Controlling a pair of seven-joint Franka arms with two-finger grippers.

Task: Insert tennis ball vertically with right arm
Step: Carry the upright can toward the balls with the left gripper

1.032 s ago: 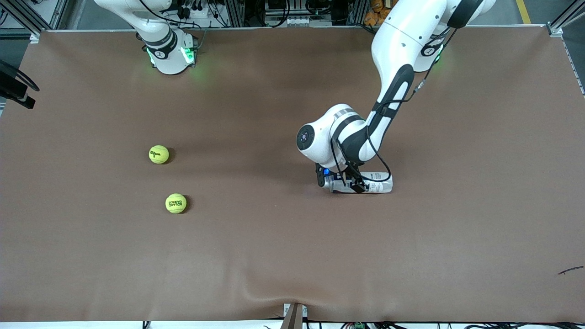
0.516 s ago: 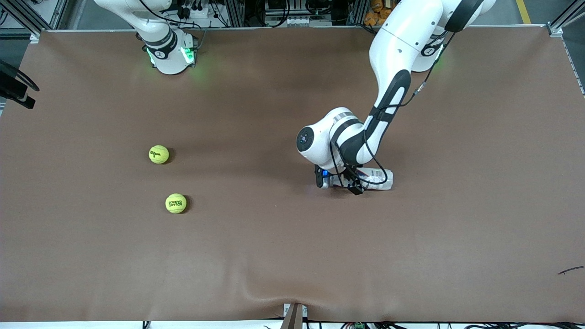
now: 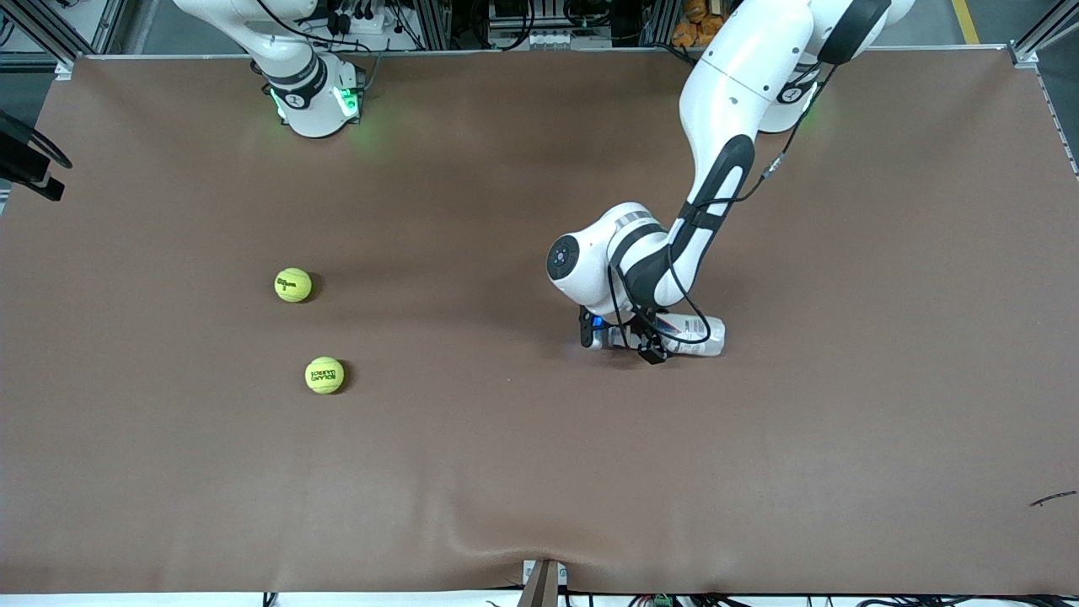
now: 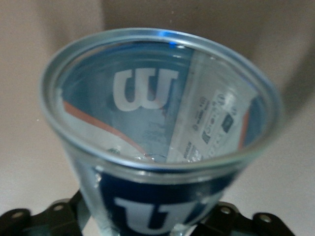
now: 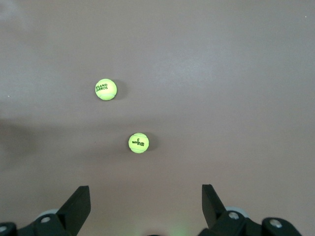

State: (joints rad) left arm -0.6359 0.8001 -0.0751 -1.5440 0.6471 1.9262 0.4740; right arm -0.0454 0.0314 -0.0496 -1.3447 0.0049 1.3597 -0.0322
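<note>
A robotics lab: brown-covered table [image 3: 472, 472], aluminium framing [image 3: 1041, 34] and cable clutter [image 3: 362, 17] along its edge.

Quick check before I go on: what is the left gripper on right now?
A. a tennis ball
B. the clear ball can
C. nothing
B: the left gripper is closing on the can; both balls lie free near the right arm's end.

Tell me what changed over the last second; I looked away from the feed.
The left pincer, closing on the clear ball can, has begun tipping the lying can up, open mouth toward its wrist camera. Both tennis balls stayed put; the right pincer waits open above them.
</note>
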